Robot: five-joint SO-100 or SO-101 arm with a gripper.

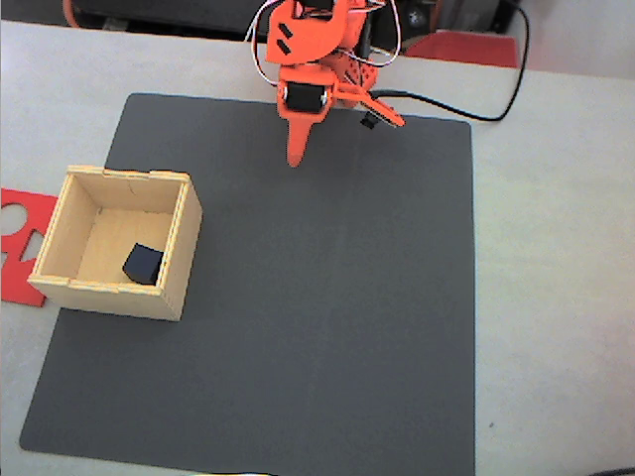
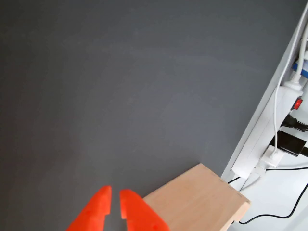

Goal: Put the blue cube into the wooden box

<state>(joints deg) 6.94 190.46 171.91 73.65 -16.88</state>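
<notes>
Cube: the small dark navy-blue cube (image 1: pixel 144 264) lies on the floor of the box in the fixed view, toward the 5 o'clock corner of the interior, near the right-hand wall, slightly turned against the walls.

Box: the square light plywood box (image 1: pixel 69 218) with thin walls and notched corners stands on the mat at about 9 o'clock of the fixed view, opening upward. In the wrist view one pale wooden surface (image 2: pixel 202 199), apparently part of this box, shows at 5 o'clock.

Mat: the dark grey rectangular mat (image 1: pixel 327 297) with rounded corners covers most of the pale table (image 1: pixel 556 297); the box straddles its left edge.

Arm: the orange two-finger gripper (image 1: pixel 295 159) hangs at 12 o'clock of the fixed view over the far edge of the mat, well apart from the box, tip pointing toward 6 o'clock.

Fingers: in the wrist view the orange gripper (image 2: pixel 115 195) enters from the bottom edge; the two tips stand almost together, a thin slit between them, nothing held.

Red sheet: a flat red cut-out sheet (image 1: pixel 18 238) lies on the table at 9 o'clock, partly behind the box.

Cables: a white power strip (image 2: pixel 288 91) with plugs runs along 3 o'clock of the wrist view; a black cable (image 1: pixel 496 104) loops at 1 o'clock of the fixed view.
</notes>
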